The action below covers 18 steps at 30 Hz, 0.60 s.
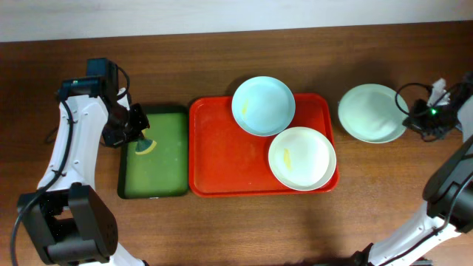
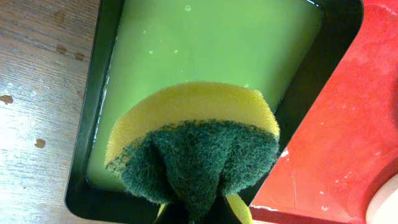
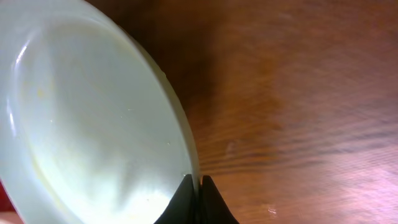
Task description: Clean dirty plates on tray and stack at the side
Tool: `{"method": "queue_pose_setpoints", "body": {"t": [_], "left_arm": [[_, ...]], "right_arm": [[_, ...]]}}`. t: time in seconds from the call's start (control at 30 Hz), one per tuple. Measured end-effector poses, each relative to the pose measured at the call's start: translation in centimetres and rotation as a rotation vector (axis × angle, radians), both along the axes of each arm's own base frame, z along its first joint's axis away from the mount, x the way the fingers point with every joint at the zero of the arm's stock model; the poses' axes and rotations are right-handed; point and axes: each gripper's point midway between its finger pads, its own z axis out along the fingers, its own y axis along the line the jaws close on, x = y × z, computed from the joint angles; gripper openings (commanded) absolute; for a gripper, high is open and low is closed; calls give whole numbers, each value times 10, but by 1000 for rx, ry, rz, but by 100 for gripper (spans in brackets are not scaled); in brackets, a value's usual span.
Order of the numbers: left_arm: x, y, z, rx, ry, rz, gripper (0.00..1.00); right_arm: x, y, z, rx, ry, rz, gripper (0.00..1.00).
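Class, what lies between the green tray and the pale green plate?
The overhead view shows the red tray between them, carrying the pale blue plate and the cream plate, then a strip of bare table.

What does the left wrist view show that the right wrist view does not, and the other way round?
Only the left wrist view shows the folded sponge over the wet green tray, and a corner of the red tray beside it. Only the right wrist view shows the pale green plate, its rim pinched by the right gripper. Both show the wooden table.
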Motion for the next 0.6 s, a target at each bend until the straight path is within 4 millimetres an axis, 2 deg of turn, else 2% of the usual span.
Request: {"method": "queue_pose_setpoints", "body": {"t": [0.03, 0.07, 0.1, 0.13, 0.17, 0.23, 0.27, 0.3, 0.33, 0.37, 0.4, 0.43, 0.47, 0.5, 0.57, 0.6], "left_arm": [[2, 0, 0, 1, -9, 0, 0], [3, 0, 0, 1, -12, 0, 0], [3, 0, 0, 1, -13, 0, 0], [3, 0, 0, 1, -14, 0, 0], [4, 0, 0, 1, -17, 0, 0], [4, 0, 0, 1, -18, 0, 0], [5, 0, 0, 1, -20, 0, 0], [5, 0, 0, 2, -21, 0, 0], [6, 0, 1, 1, -23, 0, 0], [6, 0, 1, 2, -25, 0, 0], [6, 0, 1, 2, -25, 0, 0], [6, 0, 1, 2, -26, 0, 0], [7, 1, 0, 2, -29, 0, 0], [7, 1, -1, 2, -28, 0, 0], [5, 0, -3, 2, -22, 0, 0], [5, 0, -3, 2, -21, 0, 0]], "right_arm": [[-4, -12, -5, -15, -6, -33, 18], [-5, -14, -8, -19, -6, -41, 40], [-8, -11, -12, -7, 4, -52, 50], [-8, -9, -13, 6, 4, -58, 53], [-6, -2, -12, 37, -1, -57, 61], [1, 18, -6, 109, -18, -35, 66], [28, 46, 23, 137, -106, 41, 67], [45, 65, 45, 133, -172, 101, 67], [69, 98, 70, 97, -259, 210, 66], [88, 147, 87, 72, -320, 347, 66], [98, 205, 91, 54, -340, 485, 67], [101, 257, 83, 17, -330, 602, 67], [100, 292, 74, -20, -316, 675, 65], [100, 325, 47, -88, -264, 722, 61], [100, 332, 11, -167, -171, 669, 61], [98, 325, -15, -212, -99, 618, 61]]}}
